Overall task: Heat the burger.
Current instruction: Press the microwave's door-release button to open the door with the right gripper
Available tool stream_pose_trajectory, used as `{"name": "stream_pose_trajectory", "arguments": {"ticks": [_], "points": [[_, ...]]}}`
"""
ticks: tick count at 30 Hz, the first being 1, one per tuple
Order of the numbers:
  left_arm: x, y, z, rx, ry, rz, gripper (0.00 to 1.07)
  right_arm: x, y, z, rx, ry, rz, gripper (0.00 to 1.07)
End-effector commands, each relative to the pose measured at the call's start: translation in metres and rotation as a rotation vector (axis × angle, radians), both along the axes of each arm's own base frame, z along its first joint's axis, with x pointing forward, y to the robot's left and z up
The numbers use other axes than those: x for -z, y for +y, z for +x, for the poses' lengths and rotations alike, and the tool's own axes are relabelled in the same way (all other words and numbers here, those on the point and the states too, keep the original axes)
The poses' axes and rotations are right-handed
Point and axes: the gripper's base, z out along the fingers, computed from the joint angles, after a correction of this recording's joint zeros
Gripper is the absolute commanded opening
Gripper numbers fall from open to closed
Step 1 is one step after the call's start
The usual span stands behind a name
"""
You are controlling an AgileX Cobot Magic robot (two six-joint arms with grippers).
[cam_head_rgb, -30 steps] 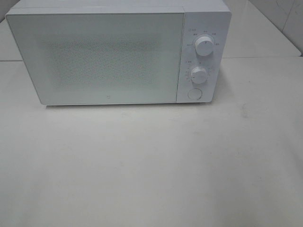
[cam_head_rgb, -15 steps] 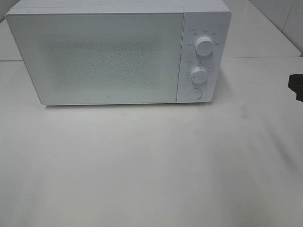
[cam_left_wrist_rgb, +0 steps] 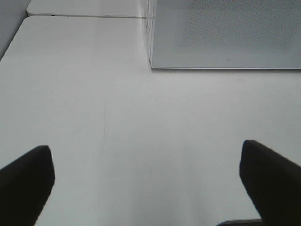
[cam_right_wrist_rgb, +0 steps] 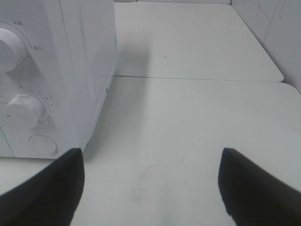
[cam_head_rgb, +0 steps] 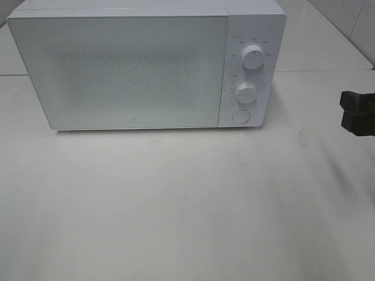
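My left gripper (cam_left_wrist_rgb: 146, 186) and right gripper (cam_right_wrist_rgb: 150, 188) both stood wide and empty over the table (cam_head_rgb: 176, 205). Ahead, the microwave (cam_head_rgb: 117, 70) was shut. I judged its round button (cam_head_rgb: 240, 116) wanted a square, gentle press from my right, fingers narrowed first. The burger showed in no view.

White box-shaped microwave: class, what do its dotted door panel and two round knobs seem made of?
Pale dotted door panel: probably smooth glass or glossy plastic; a fine dot mesh shows through. Round white knobs: likely matte plastic; uniform colour.
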Motion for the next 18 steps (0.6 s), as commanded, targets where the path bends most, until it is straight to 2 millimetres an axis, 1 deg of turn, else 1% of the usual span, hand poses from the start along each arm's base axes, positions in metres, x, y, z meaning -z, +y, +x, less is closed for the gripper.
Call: {"name": "stream_pose_trajectory", "arguments": {"ticks": [1,3,4,5,6,7,8,9,10,12,13,15,16,17,18], "points": [[0.0,0.0,0.0,-0.003,-0.008,-0.004,1.0,0.005,0.001,0.002,0.004,-0.037,-0.036,0.76],[0.0,0.0,0.0,-0.003,-0.008,-0.004,1.0,0.014,0.008,0.004,-0.005,-0.038,-0.062,0.76],[0.0,0.0,0.0,-0.003,-0.008,-0.004,1.0,0.014,0.008,0.004,-0.005,-0.038,-0.062,0.76],[0.0,0.0,0.0,-0.003,-0.008,-0.004,1.0,0.02,0.016,0.006,-0.006,-0.037,-0.063,0.76],[0.0,0.0,0.0,-0.003,-0.008,-0.004,1.0,0.02,0.016,0.006,-0.006,-0.037,-0.063,0.76],[0.0,0.0,0.0,-0.003,-0.008,-0.004,1.0,0.023,0.02,0.006,-0.009,-0.03,-0.061,0.76],[0.0,0.0,0.0,-0.003,-0.008,-0.004,1.0,0.029,0.029,0.008,-0.011,-0.034,-0.06,0.76],[0.0,0.0,0.0,-0.003,-0.008,-0.004,1.0,0.029,0.029,0.008,-0.011,-0.034,-0.06,0.76],[0.0,0.0,0.0,-0.003,-0.008,-0.004,1.0,0.034,0.037,0.007,-0.012,-0.034,-0.06,0.76],[0.0,0.0,0.0,-0.003,-0.008,-0.004,1.0,0.036,0.04,0.007,-0.009,-0.034,-0.058,0.76],[0.0,0.0,0.0,-0.003,-0.008,-0.004,1.0,0.041,0.048,0.006,-0.001,-0.034,-0.054,0.76],[0.0,0.0,0.0,-0.003,-0.008,-0.004,1.0,0.043,0.051,0.005,0.003,-0.032,-0.053,0.76],[0.0,0.0,0.0,-0.003,-0.008,-0.004,1.0,0.046,0.059,0.004,0.008,-0.03,-0.049,0.76],[0.0,0.0,0.0,-0.003,-0.008,-0.004,1.0,0.046,0.059,0.004,0.008,-0.03,-0.049,0.76],[0.0,0.0,0.0,-0.003,-0.008,-0.004,1.0,0.048,0.063,0.003,0.01,-0.025,-0.047,0.76]]}}
